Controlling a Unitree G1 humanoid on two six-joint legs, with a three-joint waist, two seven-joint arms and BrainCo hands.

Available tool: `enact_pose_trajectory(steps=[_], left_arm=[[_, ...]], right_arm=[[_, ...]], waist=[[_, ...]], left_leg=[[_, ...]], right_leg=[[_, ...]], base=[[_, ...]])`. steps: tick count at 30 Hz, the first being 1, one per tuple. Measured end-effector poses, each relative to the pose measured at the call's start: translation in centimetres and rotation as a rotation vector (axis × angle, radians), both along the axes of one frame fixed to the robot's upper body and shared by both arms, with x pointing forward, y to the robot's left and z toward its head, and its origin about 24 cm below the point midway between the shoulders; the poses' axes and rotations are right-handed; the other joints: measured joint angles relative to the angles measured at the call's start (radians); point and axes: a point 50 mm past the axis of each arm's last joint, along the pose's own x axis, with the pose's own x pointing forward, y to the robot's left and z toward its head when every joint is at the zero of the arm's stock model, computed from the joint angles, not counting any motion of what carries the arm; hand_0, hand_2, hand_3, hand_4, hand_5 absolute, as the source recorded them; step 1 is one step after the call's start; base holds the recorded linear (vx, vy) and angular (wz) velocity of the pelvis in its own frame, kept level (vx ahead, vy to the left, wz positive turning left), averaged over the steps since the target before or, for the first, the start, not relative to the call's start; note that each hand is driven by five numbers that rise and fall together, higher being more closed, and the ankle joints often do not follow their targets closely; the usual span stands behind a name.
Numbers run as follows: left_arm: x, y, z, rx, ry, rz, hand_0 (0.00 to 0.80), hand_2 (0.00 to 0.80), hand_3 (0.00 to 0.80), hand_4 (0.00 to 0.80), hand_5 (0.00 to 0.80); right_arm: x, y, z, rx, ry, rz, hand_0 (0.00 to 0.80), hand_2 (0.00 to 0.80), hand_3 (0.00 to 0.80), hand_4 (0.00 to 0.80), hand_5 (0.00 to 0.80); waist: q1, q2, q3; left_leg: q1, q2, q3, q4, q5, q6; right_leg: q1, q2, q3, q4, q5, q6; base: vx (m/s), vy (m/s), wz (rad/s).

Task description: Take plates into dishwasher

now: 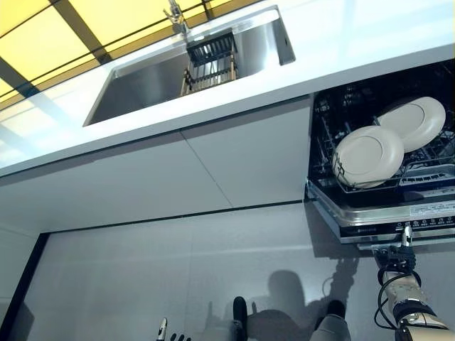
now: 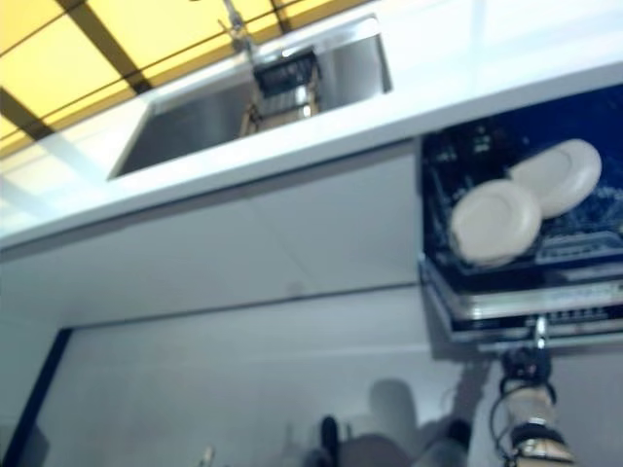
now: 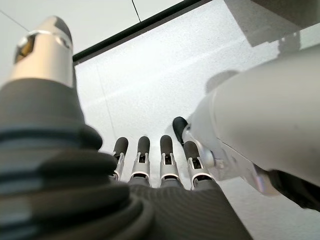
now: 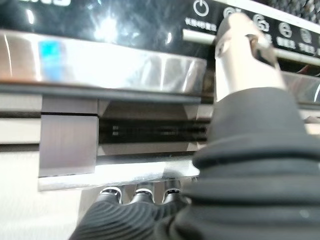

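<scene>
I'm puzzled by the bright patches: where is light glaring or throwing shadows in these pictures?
Right wrist view: white glare spots on the glossy control panel, and a bright sheen on the steel band below it. Left eye view: the sink mirrors light in streaks, and the pulled-out dishwasher casts a dark shadow beneath its corner. Left wrist view: the floor is evenly lit, without glare.

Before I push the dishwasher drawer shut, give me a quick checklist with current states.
1. Two plates standing in the rack: ok.
2. Dishwasher drawer pulled out, front unobstructed: ok.
3. Right hand at the drawer's front edge, thumb on the control panel: ok.
4. Right hand fingers under the handle lip: cannot tell their curl.
5. Left hand low over the floor, empty, fingers straight: ok.
6. More plates left in the sink: cannot tell.
</scene>
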Motion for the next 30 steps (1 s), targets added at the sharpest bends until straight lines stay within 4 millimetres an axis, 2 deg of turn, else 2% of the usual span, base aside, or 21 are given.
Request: enact_pose_trajectory(steps=[4, 11, 16, 18, 21, 23, 25, 27, 30], left_arm=[[0.0, 0.5, 0.1, 0.012, 0.0, -0.001, 0.0, 0.0, 0.0, 0.0, 0.0], [0.0, 1.7, 0.2, 0.048, 0.0, -0.009, 0.0, 0.0, 0.0, 0.0, 0.0], [0.2, 2.0, 0.3, 0.059, -0.005, -0.015, 0.0, 0.0, 0.0, 0.0, 0.0], [0.2, 2.3, 0.4, 0.075, 0.0, -0.029, 0.0, 0.0, 0.0, 0.0, 0.0], [-0.2, 3.0, 0.3, 0.097, 0.015, -0.041, 0.0, 0.0, 0.0, 0.0, 0.0], [-0.9, 3.7, 0.3, 0.114, 0.038, -0.037, 0.0, 0.0, 0.0, 0.0, 0.0], [-1.3, 4.1, 0.2, 0.125, 0.05, -0.035, 0.0, 0.0, 0.0, 0.0, 0.0], [-1.6, 4.2, 0.1, 0.135, 0.061, -0.038, 0.0, 0.0, 0.0, 0.0, 0.0], [-2.5, 4.4, 0.0, 0.15, 0.08, -0.04, 0.0, 0.0, 0.0, 0.0, 0.0]], right_arm=[[1.3, -0.1, 1.9, -0.025, -0.07, -0.001, 0.0, 0.0, 0.0, 0.0, 0.0], [5.2, 1.0, 7.7, -0.056, -0.281, 0.039, 0.0, 0.0, 0.0, 0.0, 0.0], [6.5, 1.5, 10.3, -0.076, -0.369, 0.066, 0.0, 0.0, 0.0, 0.0, 0.0], [6.8, 1.8, 11.1, -0.105, -0.41, 0.094, 0.0, 0.0, 0.0, 0.0, 0.0], [7.4, 2.4, 12.7, -0.152, -0.46, 0.129, 0.0, 0.0, 0.0, 0.0, 0.0], [7.5, 2.6, 12.6, -0.178, -0.439, 0.142, 0.0, 0.0, 0.0, 0.0, 0.0], [7.4, 2.7, 12.3, -0.192, -0.417, 0.148, 0.0, 0.0, 0.0, 0.0, 0.0], [7.2, 2.7, 11.4, -0.197, -0.375, 0.154, 0.0, 0.0, 0.0, 0.0, 0.0], [6.4, 2.9, 8.8, -0.199, -0.267, 0.174, 0.0, 0.0, 0.0, 0.0, 0.0]], waist=[[0.017, -0.017, 0.009], [0.034, -0.036, 0.018], [0.061, -0.052, 0.015], [0.078, -0.075, 0.003], [0.078, -0.116, -0.022], [0.078, -0.154, -0.072], [0.076, -0.175, -0.104], [0.074, -0.188, -0.134], [0.075, -0.198, -0.192]], left_leg=[[0.001, -0.002, -0.001, 0.011, 0.001, 0.001], [0.005, -0.002, -0.006, 0.031, 0.0, -0.001], [0.036, 0.004, 0.001, 0.033, -0.005, -0.008], [0.053, 0.004, 0.003, 0.034, -0.008, -0.011], [0.074, 0.006, 0.005, 0.037, -0.023, -0.009], [0.082, 0.007, 0.006, 0.035, -0.031, -0.009], [0.093, 0.007, 0.006, 0.031, -0.035, -0.008], [0.103, 0.009, 0.007, 0.015, -0.037, -0.008], [0.109, 0.017, 0.018, -0.009, -0.035, -0.006]], right_leg=[[0.011, -0.001, -0.001, -0.003, 0.001, -0.002], [0.029, 0.002, -0.004, -0.01, 0.003, -0.001], [0.079, 0.001, -0.025, -0.013, -0.014, 0.001], [0.101, 0.001, -0.025, -0.015, -0.023, 0.005], [0.133, 0.003, -0.026, -0.023, -0.03, 0.01], [0.149, 0.005, -0.03, -0.039, -0.031, 0.011], [0.169, 0.009, -0.03, -0.06, -0.027, 0.016], [0.185, 0.015, -0.03, -0.088, -0.018, 0.015], [0.201, 0.032, -0.028, -0.149, 0.009, 0.019]], base=[[0.024, -0.002, 0.03], [0.051, -0.019, 0.07], [0.097, -0.024, 0.14], [0.093, -0.015, 0.08], [0.137, -0.022, 0.08], [0.116, -0.003, 0.02], [0.093, 0.001, 0.03], [0.098, 0.006, 0.0], [0.078, 0.005, -0.1]])
